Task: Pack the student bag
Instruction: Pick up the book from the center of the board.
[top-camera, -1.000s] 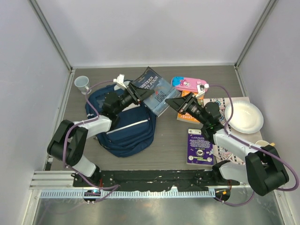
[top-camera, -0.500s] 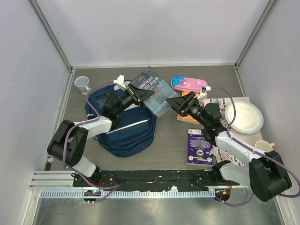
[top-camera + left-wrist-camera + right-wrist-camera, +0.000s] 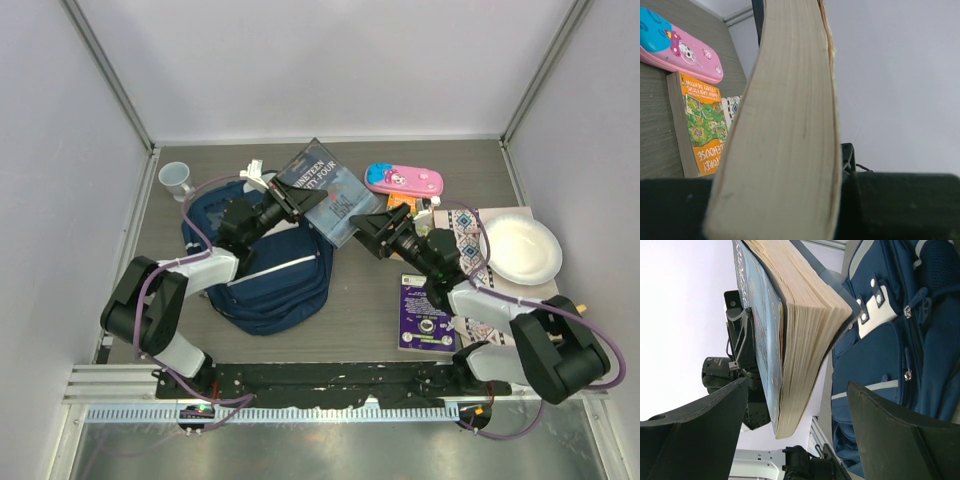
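currently my left pincer is pinching the paperback book, holding it tilted off the bench at the far right edge of the student bag. bag lies flat on the left half, in front of the left arm. right pincer is spread wide, just beside the book's near corner, gripping nothing. pink pencil case sits behind it.

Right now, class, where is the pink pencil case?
In the top view the pink pencil case lies at the table's far side, right of centre, just beyond the orange book and right of the blue book.
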{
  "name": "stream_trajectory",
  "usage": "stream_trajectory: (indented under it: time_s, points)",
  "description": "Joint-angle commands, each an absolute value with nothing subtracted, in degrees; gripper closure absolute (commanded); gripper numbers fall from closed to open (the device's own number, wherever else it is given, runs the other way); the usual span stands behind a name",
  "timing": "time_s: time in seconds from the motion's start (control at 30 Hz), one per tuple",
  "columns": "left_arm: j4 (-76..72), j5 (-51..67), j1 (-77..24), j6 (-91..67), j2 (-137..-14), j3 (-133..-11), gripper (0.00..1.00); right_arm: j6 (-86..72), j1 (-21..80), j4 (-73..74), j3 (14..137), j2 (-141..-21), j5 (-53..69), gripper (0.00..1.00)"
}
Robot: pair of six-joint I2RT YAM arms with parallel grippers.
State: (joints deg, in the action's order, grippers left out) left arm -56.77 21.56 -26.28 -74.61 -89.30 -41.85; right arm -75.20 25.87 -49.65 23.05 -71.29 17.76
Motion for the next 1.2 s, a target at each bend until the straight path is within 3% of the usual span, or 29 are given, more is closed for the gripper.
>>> stream_trajectory:
  time_s: [0.0, 0.2, 0.3, 0.33, 0.4, 0.43, 0.5, 0.6, 0.63, 0.77, 0.9, 1.07, 1.17]
  points:
    - [-65.65, 21.27, -26.98, -75.50, -86.57, -43.86, 1.00, -76.90, 26.80, -59.57, 26.97, -74.26, 17.23, 0.16]
    - [-66.36, 21.27, -28.12, -75.67, -87.54, -43.59, 1.00, -79.36, 27.07, -67.84, 29.35, -79.70, 17.67, 0.18]
    - [-66.71, 20.92, -28.65, -75.67, -87.80, -43.42, 1.00, -81.03, 27.07, -71.26, 29.36, -81.73, 17.32, 0.31]
    - [-66.80, 20.92, -28.65, -75.67, -87.89, -43.33, 1.00, -81.73, 27.07, -72.15, 29.27, -82.17, 17.31, 0.43]
    - [-66.80, 21.00, -28.74, -75.67, -88.07, -43.50, 1.00, -83.05, 27.07, -75.21, 28.57, -82.88, 17.31, 0.57]
    - [-66.80, 21.27, -28.74, -75.67, -88.15, -43.51, 1.00, -83.40, 27.07, -76.28, 28.30, -83.32, 17.23, 0.82]
    - [-66.80, 21.27, -28.74, -75.59, -88.16, -43.24, 1.00, -83.93, 27.07, -77.78, 27.25, -83.32, 17.05, 0.97]
    - [-65.14, 21.88, -28.57, -73.75, -87.20, -42.19, 0.69, -82.28, 27.07, -75.78, 25.32, -80.78, 15.74, 0.99]
    - [-61.30, 22.58, -28.56, -72.44, -86.58, -41.75, 0.48, -81.31, 26.90, -74.28, 24.79, -79.73, 14.60, 0.99]
    - [-41.28, 21.20, -28.48, -61.64, -80.52, -41.22, 0.18, -73.93, 25.49, -58.93, 23.47, -67.81, 9.96, 0.99]
    - [-10.96, 13.40, -28.74, -42.40, -72.61, -44.90, 0.06, -62.78, 24.61, -27.61, 27.23, -55.85, 0.31, 0.99]
    - [15.26, 6.87, -29.09, -24.38, -69.00, -50.00, 0.04, -53.98, 24.00, -10.49, 31.11, -49.57, -8.17, 0.99]
    - [23.80, 2.47, -30.41, -19.97, -69.87, -52.29, 0.04, -53.96, 23.73, -9.49, 31.82, -49.04, -7.56, 0.99]
